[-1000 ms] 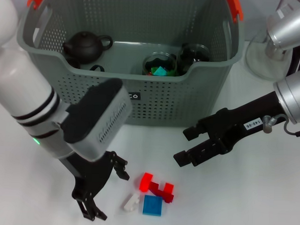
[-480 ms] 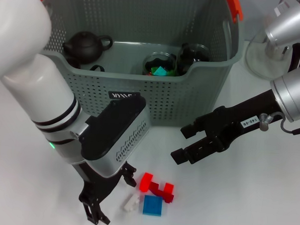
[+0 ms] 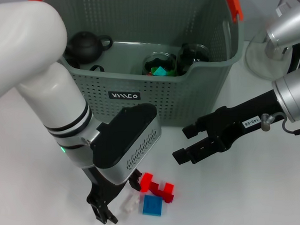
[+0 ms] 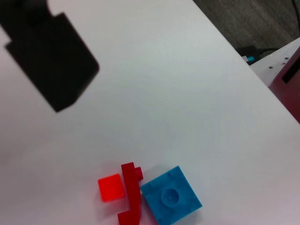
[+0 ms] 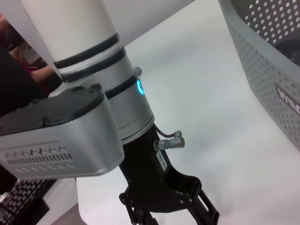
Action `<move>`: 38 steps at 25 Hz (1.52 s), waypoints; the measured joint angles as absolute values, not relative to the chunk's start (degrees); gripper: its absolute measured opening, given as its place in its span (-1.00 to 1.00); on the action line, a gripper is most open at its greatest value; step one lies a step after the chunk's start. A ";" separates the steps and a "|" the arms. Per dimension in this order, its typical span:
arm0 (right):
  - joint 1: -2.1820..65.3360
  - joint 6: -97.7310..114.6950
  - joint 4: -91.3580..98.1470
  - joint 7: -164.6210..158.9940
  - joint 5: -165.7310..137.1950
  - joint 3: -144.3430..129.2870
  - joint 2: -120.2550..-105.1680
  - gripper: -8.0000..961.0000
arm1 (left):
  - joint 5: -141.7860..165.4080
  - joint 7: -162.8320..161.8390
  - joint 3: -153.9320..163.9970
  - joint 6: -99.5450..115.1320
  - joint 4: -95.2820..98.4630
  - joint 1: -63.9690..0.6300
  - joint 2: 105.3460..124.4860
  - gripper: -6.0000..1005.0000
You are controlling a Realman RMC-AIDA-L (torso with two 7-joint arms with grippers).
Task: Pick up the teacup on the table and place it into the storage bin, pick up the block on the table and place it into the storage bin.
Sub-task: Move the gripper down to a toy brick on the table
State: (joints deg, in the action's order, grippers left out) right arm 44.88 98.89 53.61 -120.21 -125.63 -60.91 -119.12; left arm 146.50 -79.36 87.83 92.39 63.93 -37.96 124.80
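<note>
Blocks lie just right of the left end effector, fingers spread; right end effector farther, also spread.

A lab-like robot test bench: bare white table, toy blocks, perforated storage bin.

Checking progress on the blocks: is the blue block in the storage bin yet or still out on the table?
Out. The blue block lies flat on the white table, in front of the storage bin, beside red pieces, near the left gripper.
</note>
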 joint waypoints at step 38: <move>45.03 98.78 53.61 -119.74 -125.59 -60.94 -119.18 0.95 | 142.67 -80.69 88.33 88.94 59.42 -39.48 124.54 -0.09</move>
State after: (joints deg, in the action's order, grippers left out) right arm 45.03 98.78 53.61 -119.74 -125.59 -60.94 -119.18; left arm 142.67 -80.69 88.33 88.94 59.42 -39.48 124.54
